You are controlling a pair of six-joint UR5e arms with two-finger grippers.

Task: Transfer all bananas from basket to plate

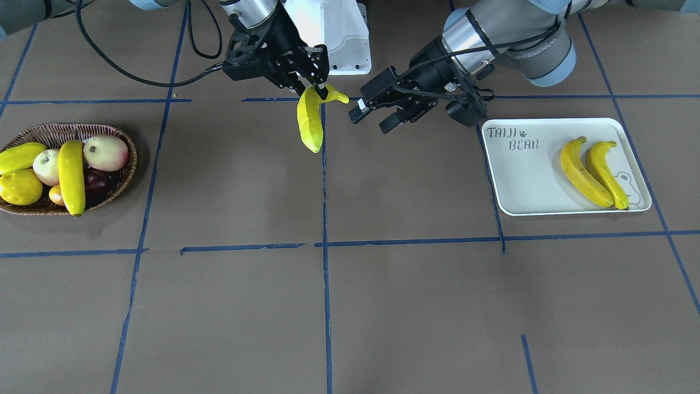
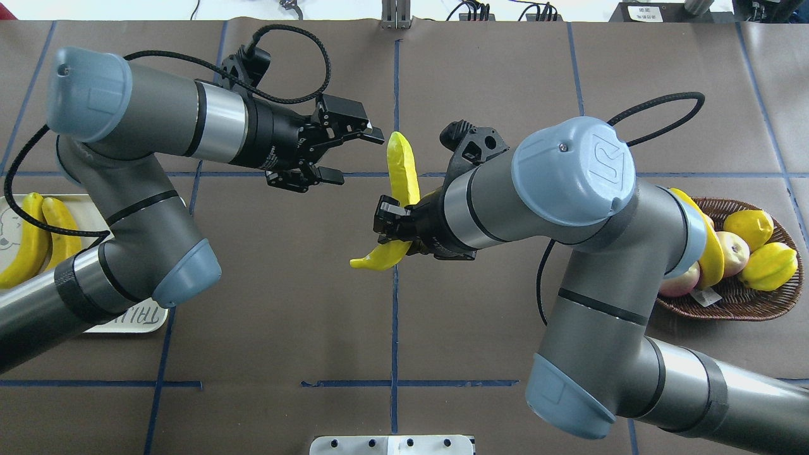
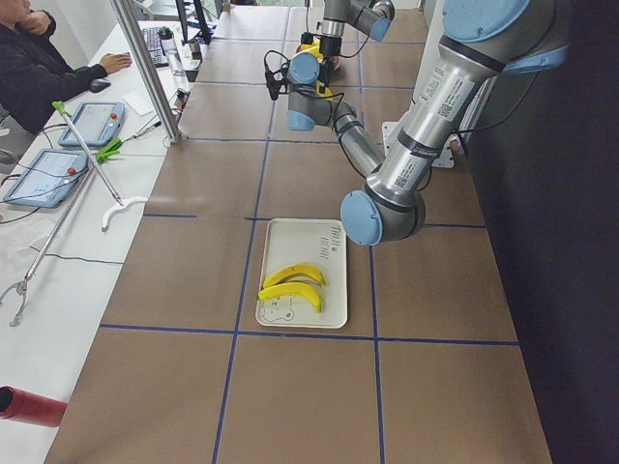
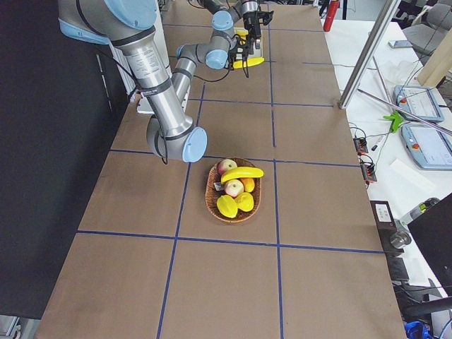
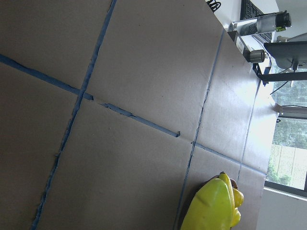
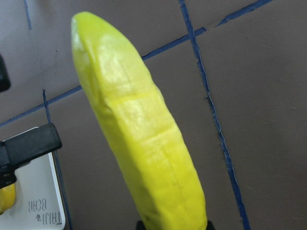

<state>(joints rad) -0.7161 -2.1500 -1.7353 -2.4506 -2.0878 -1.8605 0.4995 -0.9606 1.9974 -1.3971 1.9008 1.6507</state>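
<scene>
Banana held up by the right gripper, left gripper open just beside it.

The right gripper [image 1: 321,90] is clamped on a banana [image 1: 310,123] near one end; the long part hangs below the jaws, clear of the table [image 1: 229,306], and a short tip sticks out past them. The left gripper [image 1: 369,121] is seen just beside that tip, jaws spread wide, nothing between them, no contact made. Two bananas [image 1: 582,174] are laid side by side on the plate [image 1: 525,186], which sits off to one side of the left jaws, away from the held banana. A fourth banana [image 1: 72,176] is found in the basket [image 1: 129,164], well apart from the right jaws, lying across apples [image 1: 105,152] and other yellow fruit [image 1: 21,187].
</scene>
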